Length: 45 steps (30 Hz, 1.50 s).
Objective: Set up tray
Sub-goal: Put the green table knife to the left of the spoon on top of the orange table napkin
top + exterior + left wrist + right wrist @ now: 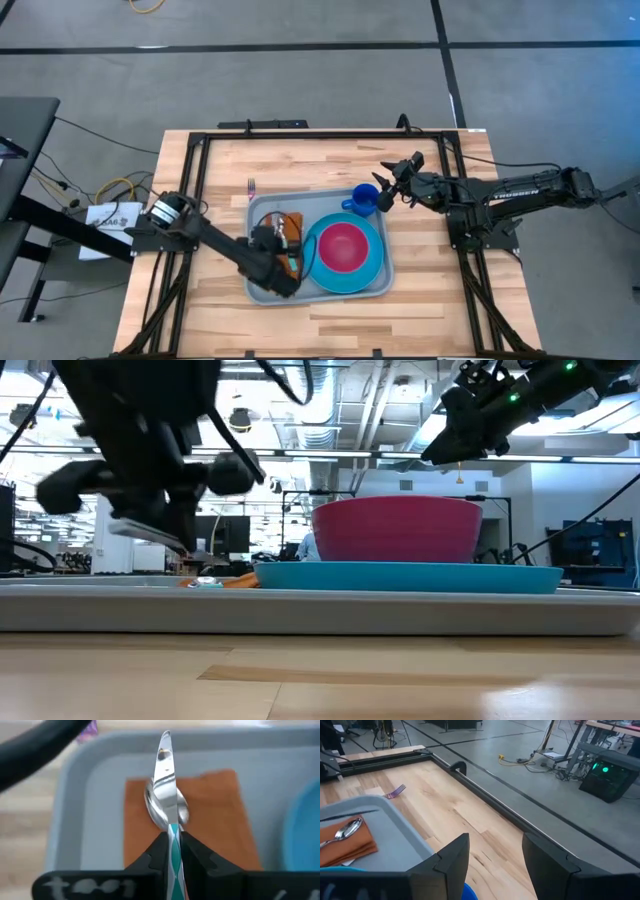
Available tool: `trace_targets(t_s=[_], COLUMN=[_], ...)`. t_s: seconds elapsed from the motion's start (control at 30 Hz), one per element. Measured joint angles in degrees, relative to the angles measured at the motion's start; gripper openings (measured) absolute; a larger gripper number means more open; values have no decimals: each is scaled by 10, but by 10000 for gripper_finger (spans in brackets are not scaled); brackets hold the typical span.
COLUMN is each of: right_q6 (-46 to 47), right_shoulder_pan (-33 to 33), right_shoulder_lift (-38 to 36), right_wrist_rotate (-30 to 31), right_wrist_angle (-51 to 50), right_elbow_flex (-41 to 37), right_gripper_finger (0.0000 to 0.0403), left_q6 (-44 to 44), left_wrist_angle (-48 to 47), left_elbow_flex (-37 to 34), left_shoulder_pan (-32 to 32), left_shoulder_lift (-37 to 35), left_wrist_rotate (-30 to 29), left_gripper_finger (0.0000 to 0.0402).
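Note:
The pale grey-blue tray (262,292) lies in the middle of the table. On it are an orange-brown napkin (210,815) with a spoon (165,812) lying on it, and a round blue plate (372,272) with a pink bowl (343,247) on it. A blue cup (365,198) stands at the tray's far right corner. My left gripper (171,834) is low over the napkin, shut on a knife (165,755). My right gripper (495,845) is open and hovers high beside the cup (467,892), touching nothing. My left gripper pinches the knife's teal-and-white patterned handle (174,851) between its two fingers. The fingers lie along the knife, and its blade (165,757) points straight out ahead of them, over the spoon and the napkin. Whether the blade touches the spoon cannot be told.
A purple fork (251,187) lies on the bare wood just beyond the tray's far left corner. A black frame (300,135) edges the table's far and side borders. Open wood shows near the table's near edge (320,325).

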Motion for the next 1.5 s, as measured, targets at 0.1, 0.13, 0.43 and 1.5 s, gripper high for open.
trace_targets(t_s=[0.1,0.13,0.43,1.5], right_q6=[0,0,1,16], right_shoulder_pan=[0,0,0,0], right_shoulder_lift=[0,0,0,0], right_wrist_rotate=[0,0,0,0], right_wrist_angle=[0,0,0,-30], right_elbow_flex=[0,0,0,0], right_gripper_finger=[175,175,177,177], left_q6=[-15,-23,-53,55], left_wrist_angle=[5,10,59,159], left_elbow_flex=[10,10,10,64], left_shoulder_pan=[-22,-27,-55,20], left_shoulder_lift=[0,0,23,57], left_wrist_rotate=[5,12,20,96], left_gripper_finger=[19,19,18,79])
